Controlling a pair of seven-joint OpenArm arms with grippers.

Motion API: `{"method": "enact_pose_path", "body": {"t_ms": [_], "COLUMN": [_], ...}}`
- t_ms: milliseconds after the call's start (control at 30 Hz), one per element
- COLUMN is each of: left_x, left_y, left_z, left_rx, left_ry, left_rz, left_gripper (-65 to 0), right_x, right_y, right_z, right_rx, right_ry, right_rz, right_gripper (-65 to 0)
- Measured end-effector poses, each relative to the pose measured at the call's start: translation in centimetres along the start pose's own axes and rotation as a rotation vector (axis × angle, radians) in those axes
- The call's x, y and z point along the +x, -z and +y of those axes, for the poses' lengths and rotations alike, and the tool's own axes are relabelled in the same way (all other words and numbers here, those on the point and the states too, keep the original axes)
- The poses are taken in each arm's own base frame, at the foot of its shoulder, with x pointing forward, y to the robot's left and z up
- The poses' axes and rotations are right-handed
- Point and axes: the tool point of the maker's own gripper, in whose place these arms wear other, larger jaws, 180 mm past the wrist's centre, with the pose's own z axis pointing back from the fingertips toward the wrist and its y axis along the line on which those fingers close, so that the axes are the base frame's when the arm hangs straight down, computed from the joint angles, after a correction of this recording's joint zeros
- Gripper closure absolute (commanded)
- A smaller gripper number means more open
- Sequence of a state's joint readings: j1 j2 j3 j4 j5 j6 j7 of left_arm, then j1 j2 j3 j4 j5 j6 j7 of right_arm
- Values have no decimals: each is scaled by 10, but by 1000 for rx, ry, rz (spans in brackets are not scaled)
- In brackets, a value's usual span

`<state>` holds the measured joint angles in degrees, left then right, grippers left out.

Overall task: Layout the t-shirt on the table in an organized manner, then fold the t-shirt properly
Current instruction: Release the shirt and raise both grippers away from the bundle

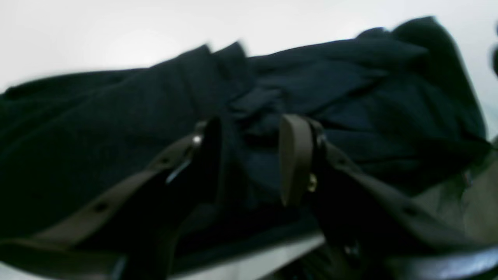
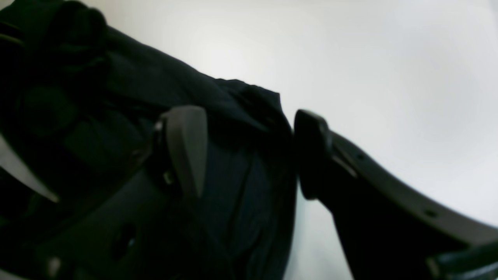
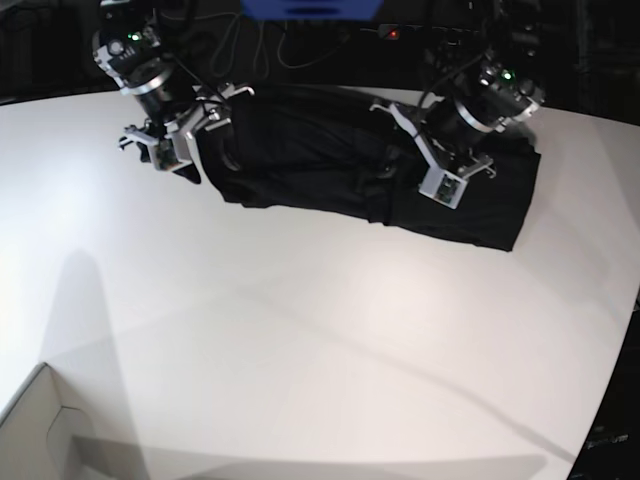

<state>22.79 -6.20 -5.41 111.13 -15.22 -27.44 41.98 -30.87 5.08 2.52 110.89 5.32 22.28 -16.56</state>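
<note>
At the worktop's (image 3: 300, 330) far edge, the t-shirt (image 3: 330, 150) lies bunched: thin, limp, light, best taken at hem corners. Left pincer (image 1: 249, 155) hovers above a fold, half open; nothing gripped. Right pincer (image 2: 249, 151) gapes above the cloth edge, not clamped.

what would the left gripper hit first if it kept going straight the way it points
Most likely the black t-shirt: the left gripper has open jaws aimed at its bunched folds, with no cloth between the fingers yet. The cloth is still below, so there is no contact yet.
</note>
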Motion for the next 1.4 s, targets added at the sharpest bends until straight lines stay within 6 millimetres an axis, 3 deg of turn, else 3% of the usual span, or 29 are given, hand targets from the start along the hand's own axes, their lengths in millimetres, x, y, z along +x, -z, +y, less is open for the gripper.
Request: {"method": "enact_pose_path", "body": {"t_ms": [100, 200, 267, 467, 533, 733, 933, 1033, 1200, 1400], "left_x": [10, 14, 16, 19, 11, -18, -51, -55, -73, -78], "left_y": [-6, -13, -24, -70, -91, -130, -142, -138, -134, -132], "left_z": [-8, 7, 33, 149, 186, 247, 266, 271, 271, 271], "left_rx": [-34, -17, 43, 353, 471, 617, 664, 662, 655, 651], "left_ry": [18, 18, -4, -125, -177, -260, -346, -382, -422, -436], "left_rz": [-30, -43, -56, -127, -131, -93, -46, -55, -25, -18], "left_gripper": [-240, -240, -240, -240, -240, -240, -240, -240, -240, -240], "right_x": [0, -1, -2, -3, -5, -42, -66, -78, -80, -79], "right_y": [0, 0, -1, -4, -5, 1, 4, 5, 5, 9], "right_z": [0, -1, -1, -16, -19, -16, -12, -15, -32, -24], "right_rx": [-1, -5, -7, -107, -122, -116, -106, -116, -160, -143], "right_ry": [1, 2, 6, 107, 121, 162, 196, 212, 231, 239], "right_rz": [-1, 1, 4, -10, -7, 115, 168, 193, 177, 174], "right_gripper": [-363, -365, -367, -424, -425, -425, -423, -423, -423, -413]}}
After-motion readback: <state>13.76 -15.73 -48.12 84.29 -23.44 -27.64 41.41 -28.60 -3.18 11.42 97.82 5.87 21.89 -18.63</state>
